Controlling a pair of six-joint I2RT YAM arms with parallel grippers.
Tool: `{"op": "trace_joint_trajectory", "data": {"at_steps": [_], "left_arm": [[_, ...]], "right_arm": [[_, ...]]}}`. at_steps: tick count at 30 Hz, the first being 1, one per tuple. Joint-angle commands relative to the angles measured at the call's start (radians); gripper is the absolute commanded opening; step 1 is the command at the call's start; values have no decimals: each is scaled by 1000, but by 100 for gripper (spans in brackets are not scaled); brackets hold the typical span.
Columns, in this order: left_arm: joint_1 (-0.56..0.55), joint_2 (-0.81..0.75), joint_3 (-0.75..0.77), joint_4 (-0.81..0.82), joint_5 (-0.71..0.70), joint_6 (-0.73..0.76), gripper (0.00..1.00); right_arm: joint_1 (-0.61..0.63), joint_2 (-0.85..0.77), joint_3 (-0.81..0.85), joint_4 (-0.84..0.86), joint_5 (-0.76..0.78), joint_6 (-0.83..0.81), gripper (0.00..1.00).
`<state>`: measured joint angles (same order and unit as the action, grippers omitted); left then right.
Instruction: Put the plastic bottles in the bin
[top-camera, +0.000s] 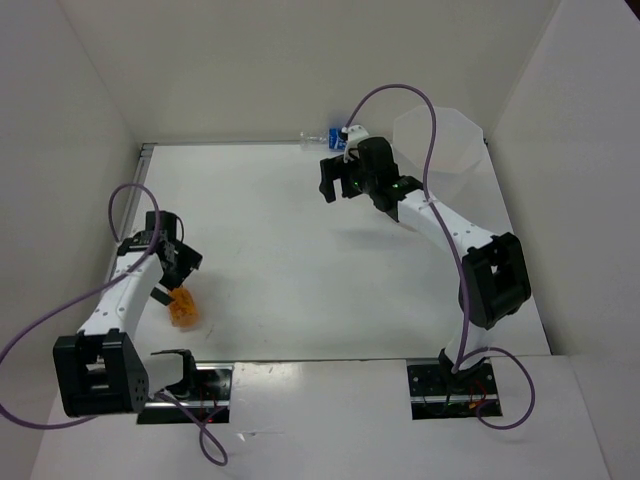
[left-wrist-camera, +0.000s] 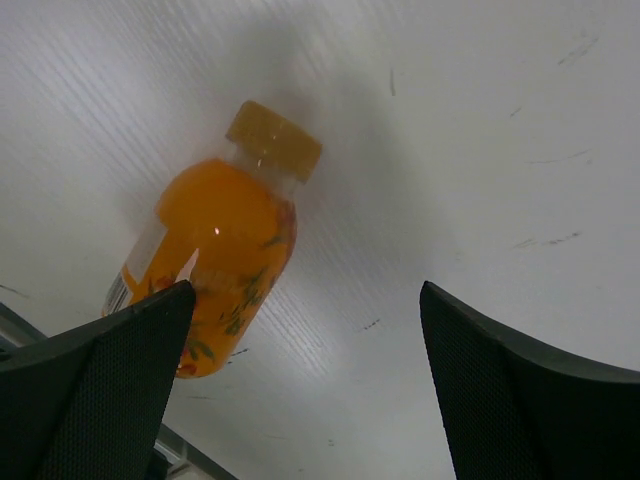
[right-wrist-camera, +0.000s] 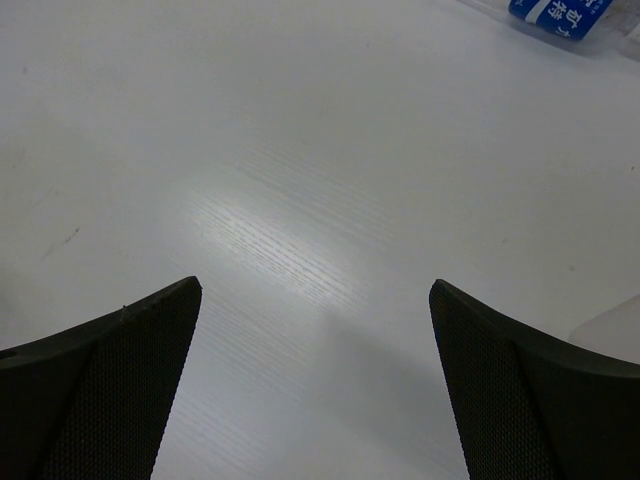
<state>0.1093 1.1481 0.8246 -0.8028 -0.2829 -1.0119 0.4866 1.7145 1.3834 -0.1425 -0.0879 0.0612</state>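
One stubby orange bottle (top-camera: 183, 309) lies on its side on the table at the near left. It also shows in the left wrist view (left-wrist-camera: 225, 250), yellow cap pointing away. My left gripper (top-camera: 177, 279) is open just above it, and in the wrist view (left-wrist-camera: 305, 330) the bottle lies by the left finger, partly in the gap. A clear bottle with a blue label (top-camera: 326, 138) lies at the back wall, its label at the right wrist view's top edge (right-wrist-camera: 558, 14). My right gripper (top-camera: 340, 187) (right-wrist-camera: 315, 300) is open and empty in front of it. The faceted translucent bin (top-camera: 440, 140) stands at the back right. The second orange bottle and the red-capped bottle are out of view.
White walls close in the table (top-camera: 300, 260) on the left, back and right. The right arm (top-camera: 455, 235) reaches diagonally across the right side, next to the bin. Purple cables loop over both arms.
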Motion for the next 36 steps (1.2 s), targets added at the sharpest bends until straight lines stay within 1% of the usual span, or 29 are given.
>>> {"op": "trace_joint_trajectory", "data": {"at_steps": [1, 4, 7, 8, 11, 14, 15, 17, 19, 22, 25, 27, 30, 32, 33, 36], "left_arm": [[-11, 74, 16, -36, -10, -50, 100], [-11, 137, 39, -56, 1, -50, 100], [-11, 197, 62, -81, 24, -30, 100], [-11, 211, 62, -81, 56, -30, 100], [-11, 243, 71, -81, 86, -4, 100], [-11, 228, 117, -142, 30, 16, 100], [-11, 210, 158, -166, 8, 16, 100], [18, 199, 173, -197, -1, 48, 100], [30, 209, 173, -197, -15, 65, 100], [30, 266, 148, -125, 56, 65, 100], [-19, 343, 114, -9, 94, 53, 100], [-63, 398, 128, 14, 94, 39, 100], [-133, 436, 143, 36, 94, 16, 100], [-160, 447, 153, 36, 85, 3, 100], [-169, 447, 153, 36, 76, -7, 97], [-195, 456, 143, 36, 53, -7, 81]], "right_arm": [[9, 4, 17, 20, 13, -17, 100], [9, 4, 6, 20, 22, -17, 100], [9, 4, -18, 61, 22, -8, 100], [9, 4, -30, 70, 8, 2, 100], [9, 23, -30, 80, -1, 12, 100], [9, 23, -30, 90, -1, 22, 100], [9, 23, -30, 90, -1, 22, 100], [9, 23, -40, 101, -1, 22, 100], [9, 23, -61, 116, -1, 34, 100], [0, 13, -72, 127, -1, 34, 100], [0, 4, -83, 127, 24, 34, 100], [0, -6, -92, 127, 33, 34, 100], [0, -6, -92, 127, 33, 34, 100], [0, -15, -92, 127, 42, 43, 100], [0, -15, -92, 127, 51, 43, 100], [0, -24, -92, 127, 62, 43, 100]]}}
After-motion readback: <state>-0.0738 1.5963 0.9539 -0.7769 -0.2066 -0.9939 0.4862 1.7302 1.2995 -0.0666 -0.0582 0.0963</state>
